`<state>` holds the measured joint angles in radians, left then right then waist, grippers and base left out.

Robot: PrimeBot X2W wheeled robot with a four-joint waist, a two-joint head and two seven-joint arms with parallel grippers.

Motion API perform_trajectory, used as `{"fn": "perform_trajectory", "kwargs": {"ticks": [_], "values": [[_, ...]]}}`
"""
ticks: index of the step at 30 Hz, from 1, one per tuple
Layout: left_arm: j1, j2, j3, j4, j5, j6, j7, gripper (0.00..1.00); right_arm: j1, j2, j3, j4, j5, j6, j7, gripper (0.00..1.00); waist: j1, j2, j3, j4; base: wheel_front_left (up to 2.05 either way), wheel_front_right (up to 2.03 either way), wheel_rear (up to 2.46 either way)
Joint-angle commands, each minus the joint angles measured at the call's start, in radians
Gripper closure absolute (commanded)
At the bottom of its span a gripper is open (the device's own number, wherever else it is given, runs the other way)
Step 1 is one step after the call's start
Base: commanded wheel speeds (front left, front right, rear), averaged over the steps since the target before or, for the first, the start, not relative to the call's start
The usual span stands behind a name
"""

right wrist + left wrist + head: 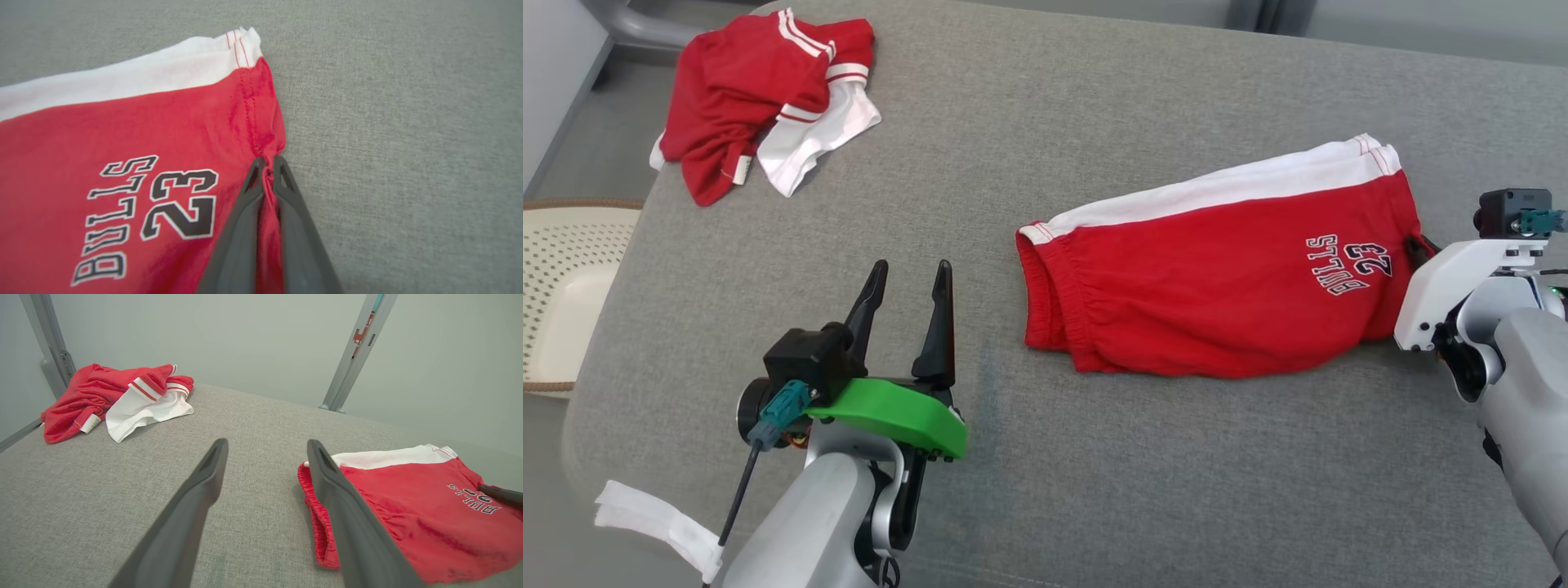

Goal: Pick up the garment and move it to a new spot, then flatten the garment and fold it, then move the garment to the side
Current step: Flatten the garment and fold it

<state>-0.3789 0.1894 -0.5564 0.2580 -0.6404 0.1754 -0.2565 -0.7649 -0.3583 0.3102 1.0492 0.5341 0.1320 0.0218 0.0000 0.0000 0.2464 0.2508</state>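
A folded red garment (1217, 286), shorts with a white band and "BULLS 23" printed on them, lies flat on the right half of the grey padded table (1029, 139). My right gripper (1419, 247) is at its right hem, shut on a pinch of the red fabric. In the right wrist view the cloth (122, 134) bunches between the closed tips of that gripper (267, 164). My left gripper (911, 273) stands open above bare table, left of the garment's waistband end. The left wrist view shows this gripper (265, 447) with nothing between its fingers and the garment (408, 506) to its right.
A second red and white garment (760, 90) lies crumpled at the table's far left corner, also in the left wrist view (110, 400). A perforated cream basket (564, 278) sits beside the table's left edge. Grey metal posts (351, 355) rise behind the table.
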Motion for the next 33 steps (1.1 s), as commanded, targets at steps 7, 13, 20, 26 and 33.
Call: {"fn": "perform_trajectory", "kwargs": {"ticks": [7, 13, 20, 26, 33], "values": [[0.027, 0.024, -0.004, -0.012, -0.002, 0.012, 0.014, 0.00, 0.063, -0.014, -0.001, -0.028, 0.059, -0.002, -0.108, 1.00, 0.0000, 0.0000, -0.047, -0.131, 0.00, 0.00, 0.00], [0.032, 0.026, -0.018, -0.032, -0.008, 0.009, 0.034, 0.00, 0.130, -0.012, -0.022, -0.025, 0.106, -0.002, -0.163, 1.00, 0.0000, 0.0000, -0.069, -0.220, 0.00, 0.00, 0.00], [0.027, 0.039, -0.030, -0.045, 0.006, 0.020, 0.054, 0.00, 0.174, 0.004, -0.027, -0.019, 0.139, -0.002, -0.190, 1.00, 0.0000, 0.0000, -0.079, -0.281, 0.00, 0.00, 0.00], [0.035, 0.041, -0.039, -0.047, 0.002, 0.018, 0.061, 0.00, 0.174, 0.005, -0.017, -0.021, 0.137, -0.002, -0.202, 1.00, 0.0000, 0.0000, -0.089, -0.276, 0.00, 0.00, 0.00], [0.055, 0.041, -0.039, -0.038, -0.009, 0.025, 0.052, 0.00, 0.156, 0.029, 0.022, -0.128, 0.158, -0.002, -0.209, 1.00, 0.0000, 0.0000, -0.116, -0.225, 0.00, 0.00, 0.00]]}}
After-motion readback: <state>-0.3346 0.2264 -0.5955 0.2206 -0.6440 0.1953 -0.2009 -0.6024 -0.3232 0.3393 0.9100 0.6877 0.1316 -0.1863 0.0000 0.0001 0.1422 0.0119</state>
